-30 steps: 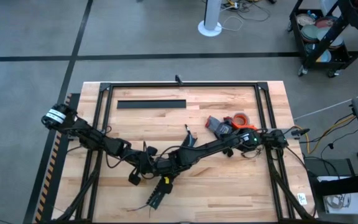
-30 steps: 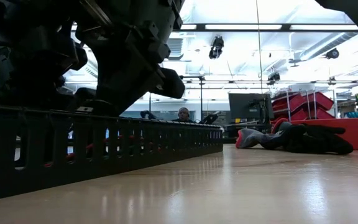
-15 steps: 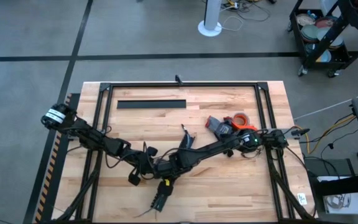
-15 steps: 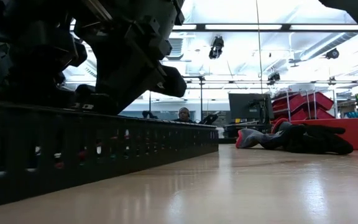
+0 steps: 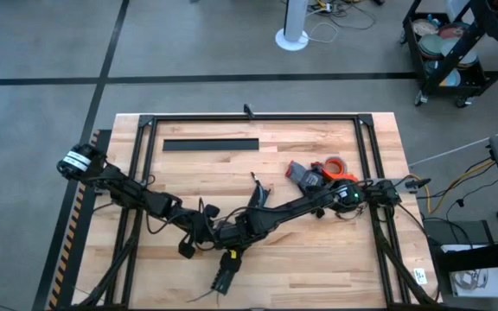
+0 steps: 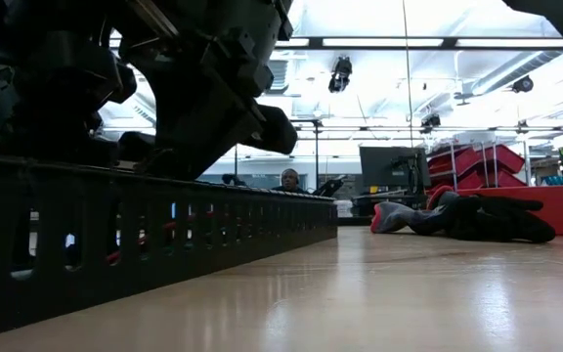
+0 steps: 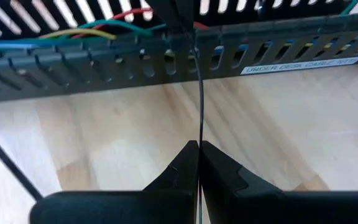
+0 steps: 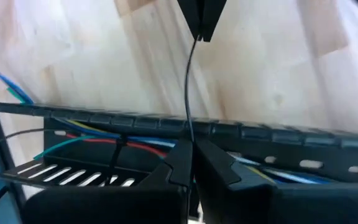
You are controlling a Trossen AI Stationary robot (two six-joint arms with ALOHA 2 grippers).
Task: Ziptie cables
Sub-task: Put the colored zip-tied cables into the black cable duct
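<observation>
Left wrist view: you are holding a ziptie (image 7: pixel 200 124) pinched between the left gripper (image 7: pixel 199 163) fingers, which are pressed together on the strip at lower centre of the frame. The strip is running up to the slotted duct (image 7: pixel 104 62), where the cables (image 7: pixel 98 31), coloured here, are lying inside along the upper left. In the right wrist view, the right gripper (image 8: pixel 191 155) is pinching the same ziptie (image 8: pixel 189 87) at the duct wall (image 8: pixel 278 138), fingers closed on it, with the other gripper's tip at the upper centre.

You are judged to be in the tightening step. The next move is calling for a steady opposing pull along the strip without twisting it.

In the high view, both arms are meeting low at the lower centre of the table (image 5: pixel 318 250), elbows extended inward.
</observation>
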